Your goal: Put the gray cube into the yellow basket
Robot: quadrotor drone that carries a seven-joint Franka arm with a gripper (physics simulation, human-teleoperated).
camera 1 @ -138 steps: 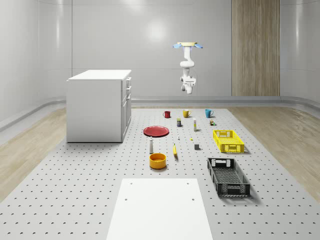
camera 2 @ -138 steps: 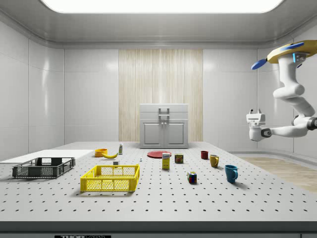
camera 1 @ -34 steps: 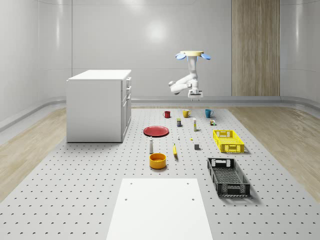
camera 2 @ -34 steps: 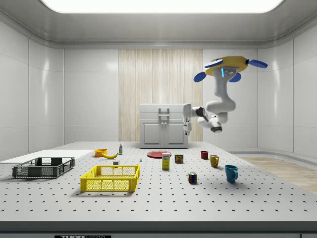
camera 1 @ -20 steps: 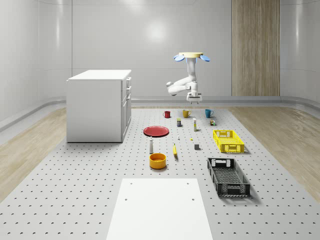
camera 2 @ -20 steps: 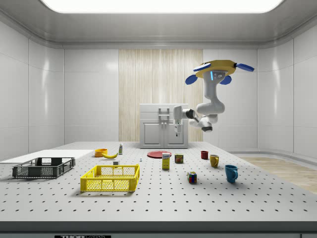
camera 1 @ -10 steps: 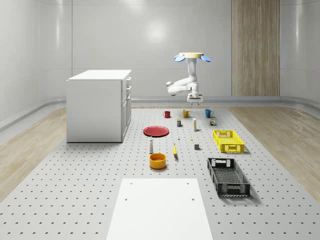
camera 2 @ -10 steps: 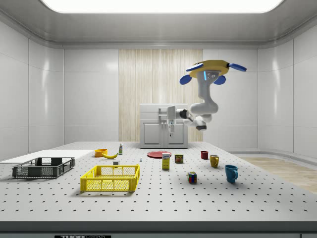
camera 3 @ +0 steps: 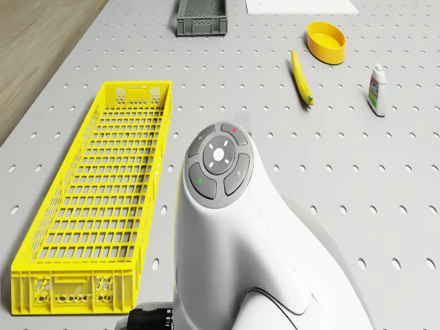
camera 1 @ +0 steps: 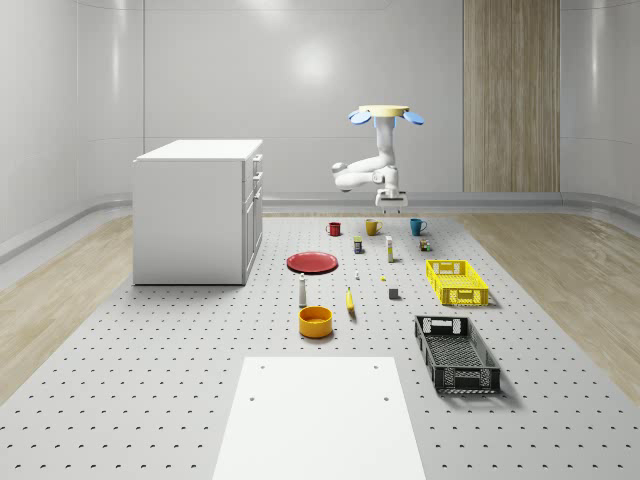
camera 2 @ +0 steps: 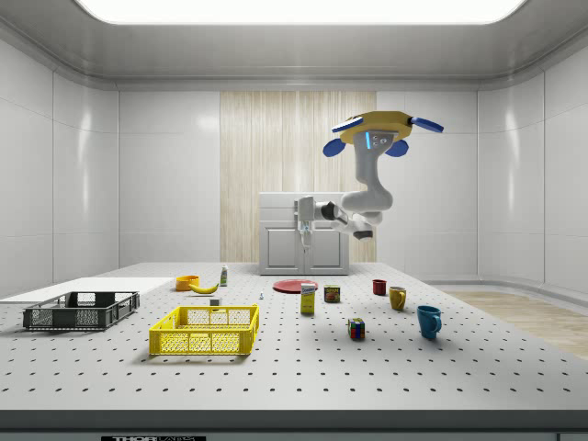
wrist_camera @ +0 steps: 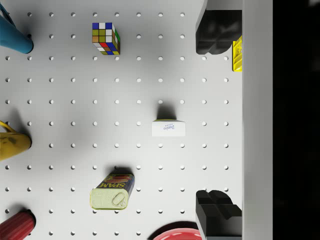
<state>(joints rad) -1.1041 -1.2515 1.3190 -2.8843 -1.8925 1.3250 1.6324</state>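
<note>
Looking down along the wrist, I found the fingers [wrist_camera: 215, 35] spread wide with nothing between them, pointed straight at the surface [wrist_camera: 75, 100], which suited an approach from above. Under them lay a small white box [wrist_camera: 169, 128], a Spam tin [wrist_camera: 112, 190] and a colour-puzzle cube [wrist_camera: 105, 38]. None of these was my target, so I judged the arm had yet to reach the pick.

The arm was bent out ahead of the drone [camera 1: 378, 113], and its wrist blocked much of the drone view. The drone hovered high over the far part of the surface, above the row of mugs and tins.

The gray cube [camera 1: 394, 293] sat alone on the surface, untouched. In the whole-scene view it was near the yellow basket [camera 1: 457, 282], at about nine o'clock from it and at six o'clock from the fingers, well apart from them. The basket stood empty with its open top up, so I reckoned a short carry and a plain drop would do. The banana [camera 1: 350, 300] lay near the cube at nine o'clock and seemed clear of the descent.
</note>
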